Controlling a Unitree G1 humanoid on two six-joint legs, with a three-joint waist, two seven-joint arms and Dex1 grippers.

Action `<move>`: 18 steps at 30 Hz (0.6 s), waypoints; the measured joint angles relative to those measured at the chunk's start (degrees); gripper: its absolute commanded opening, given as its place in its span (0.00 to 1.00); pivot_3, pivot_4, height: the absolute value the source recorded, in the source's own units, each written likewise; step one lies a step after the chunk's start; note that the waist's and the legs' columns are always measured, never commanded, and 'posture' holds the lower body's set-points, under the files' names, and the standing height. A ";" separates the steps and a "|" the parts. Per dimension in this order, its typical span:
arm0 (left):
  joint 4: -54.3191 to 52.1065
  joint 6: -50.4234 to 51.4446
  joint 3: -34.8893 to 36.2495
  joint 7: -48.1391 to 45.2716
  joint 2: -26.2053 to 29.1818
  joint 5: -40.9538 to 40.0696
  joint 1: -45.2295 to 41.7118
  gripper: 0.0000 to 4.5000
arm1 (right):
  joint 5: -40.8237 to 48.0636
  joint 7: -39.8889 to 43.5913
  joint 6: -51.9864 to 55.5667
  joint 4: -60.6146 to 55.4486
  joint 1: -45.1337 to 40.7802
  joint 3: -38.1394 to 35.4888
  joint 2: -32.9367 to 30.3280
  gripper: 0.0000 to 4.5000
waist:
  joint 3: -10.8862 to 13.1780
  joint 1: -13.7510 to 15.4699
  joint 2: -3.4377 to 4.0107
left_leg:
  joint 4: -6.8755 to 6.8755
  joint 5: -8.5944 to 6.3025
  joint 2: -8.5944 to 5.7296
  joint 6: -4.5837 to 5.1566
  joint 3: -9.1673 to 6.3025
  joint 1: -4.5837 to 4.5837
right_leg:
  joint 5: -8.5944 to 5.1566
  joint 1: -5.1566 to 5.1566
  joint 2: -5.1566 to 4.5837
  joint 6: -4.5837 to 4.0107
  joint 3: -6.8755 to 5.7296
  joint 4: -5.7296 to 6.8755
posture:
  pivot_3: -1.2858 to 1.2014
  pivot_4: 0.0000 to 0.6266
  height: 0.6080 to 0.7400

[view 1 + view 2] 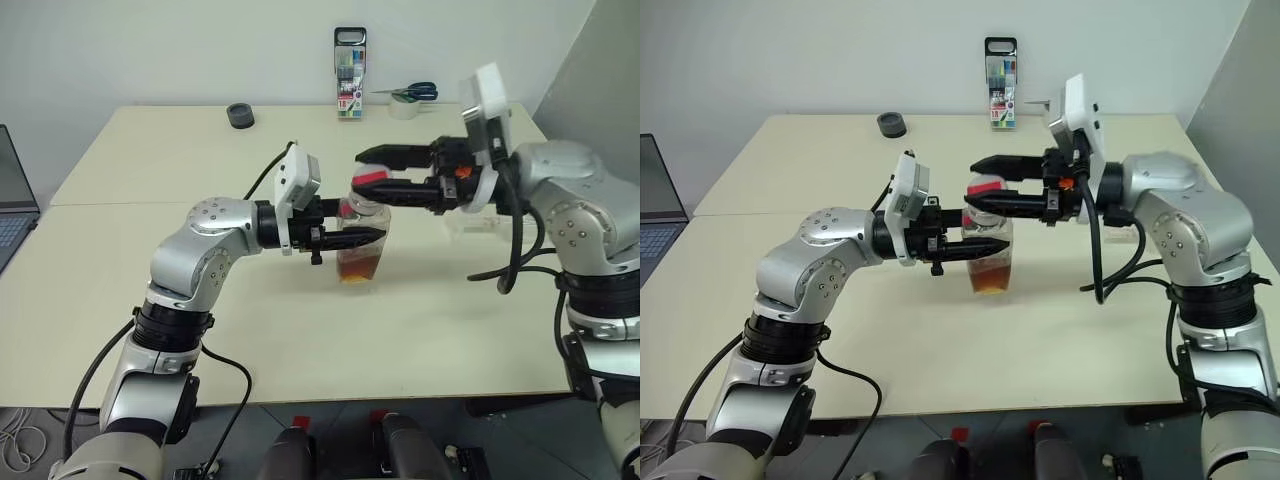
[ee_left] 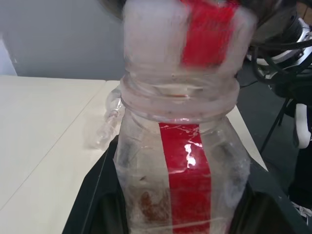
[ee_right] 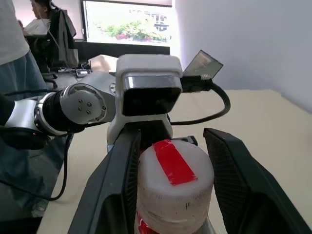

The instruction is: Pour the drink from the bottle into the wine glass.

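At the far left edge a laptop (image 1: pixel 10 205) lies partly over the pale table (image 1: pixel 150 300). The left gripper (image 1: pixel 362 237) comes in level from the left and its two black fingers are closed around the body of the bottle (image 1: pixel 362 250), which stands upright near the middle of the table. The drink (image 1: pixel 356 268), a reddish-brown liquid, fills the lower part of the bottle. In the left wrist view the bottle sits between the fingers with its red label strip (image 2: pixel 189 190) facing the camera. From the right side, the right gripper (image 1: pixel 365 170) reaches level toward the bottle's top. Its fingers stand on both sides of the cap (image 3: pixel 175 170) and grip it. Behind the right arm the wine glass (image 1: pixel 470 222) shows faintly. At the back edge are a black roll (image 1: pixel 240 115), a marker pack (image 1: pixel 350 75) and scissors (image 1: pixel 408 93).
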 measured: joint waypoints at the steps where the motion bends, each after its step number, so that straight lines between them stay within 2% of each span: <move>1: -0.32 0.00 0.01 -0.13 0.17 -0.03 0.35 0.44 | 0.74 -0.53 1.15 0.75 -0.59 -1.19 0.02 0.39 | 0.01 0.00 -0.01 | 0.00 0.00 0.01 -0.01 0.00 0.00 | 0.00 0.00 -0.02 0.00 0.01 0.00 | 0.52 0.24 1.00; 5: -0.56 -0.01 0.01 -0.63 0.39 -0.04 0.68 0.44 | 7.89 -4.97 10.81 2.66 -3.12 -6.82 1.53 0.39 | 0.01 0.04 -0.01 | 0.00 0.01 0.06 -0.02 -0.05 0.00 | 0.01 -0.02 -0.05 -0.02 0.01 0.02 | 0.52 0.24 1.00; 8: -0.55 -0.01 0.01 -0.63 0.61 -0.04 0.68 0.44 | 8.94 -5.61 12.83 1.89 -2.72 -7.19 1.37 0.39 | 0.01 0.04 -0.01 | -0.01 0.00 0.03 0.00 0.00 0.00 | 0.01 -0.02 -0.06 -0.02 0.02 0.02 | 0.52 0.24 1.00; 11: -0.55 -0.07 -0.01 -0.43 0.21 -0.02 0.64 0.44 | 8.92 -10.53 13.15 0.07 -0.37 -9.59 2.05 0.39 | 0.01 0.12 -0.01 | 0.00 0.00 0.02 0.00 -0.02 -0.02 | 0.01 -0.01 -0.06 -0.02 0.01 0.01 | 0.52 0.24 1.00; 14: -0.58 -0.15 0.05 0.56 0.09 0.03 0.65 0.44 | 5.73 -19.35 10.75 -3.24 6.64 -13.99 3.57 0.39 | 0.00 0.23 -0.03 | 0.00 0.00 0.01 -0.01 -0.02 -0.03 | 0.01 0.02 -0.11 -0.01 0.03 -0.01 | 0.52 0.24 1.00; 18: -0.68 -0.15 0.87 2.10 0.13 0.07 1.15 0.44 | -4.10 -31.79 6.07 -10.66 25.61 -15.60 5.86 0.39 | 0.00 0.54 -0.04 | -0.04 0.01 -0.02 -0.01 -0.02 -0.10 | -0.02 -0.02 -0.13 0.03 0.07 -0.02 | 0.52 0.24 1.00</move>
